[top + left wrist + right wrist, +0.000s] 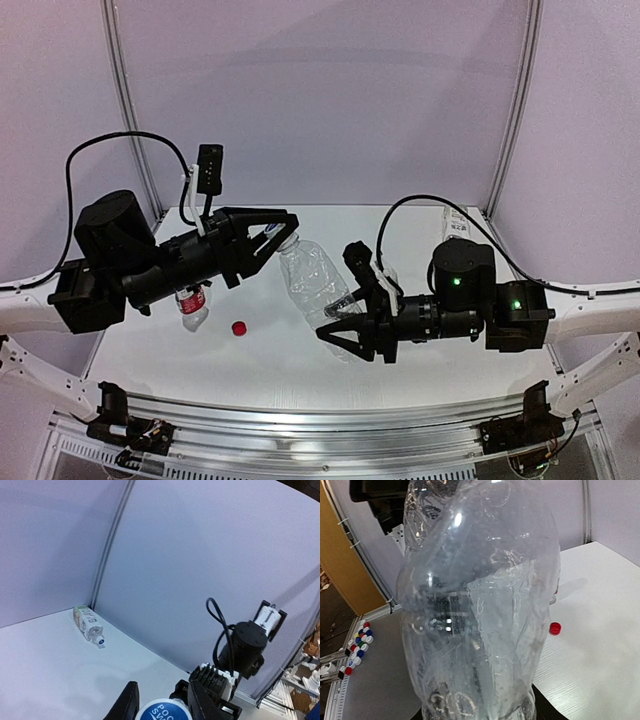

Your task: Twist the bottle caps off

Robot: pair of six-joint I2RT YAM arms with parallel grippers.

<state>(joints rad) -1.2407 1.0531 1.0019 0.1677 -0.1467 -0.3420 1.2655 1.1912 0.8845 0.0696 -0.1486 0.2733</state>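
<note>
The left pincer (280,235) is pinched shut on the blue-and-white cap (162,712) of the slim clear bottle (315,280). The bottle is held slantwise between the two arms, and the right pincer (341,328) clamps its base end. A loose red cap (239,327) lies on the worktop (270,370) just left of that bottle. The small red-labelled bottle (192,305) sits further left, under the left arm. The green-labelled bottle (88,624) lies on its side well behind the slim bottle, by the back wall.
</note>
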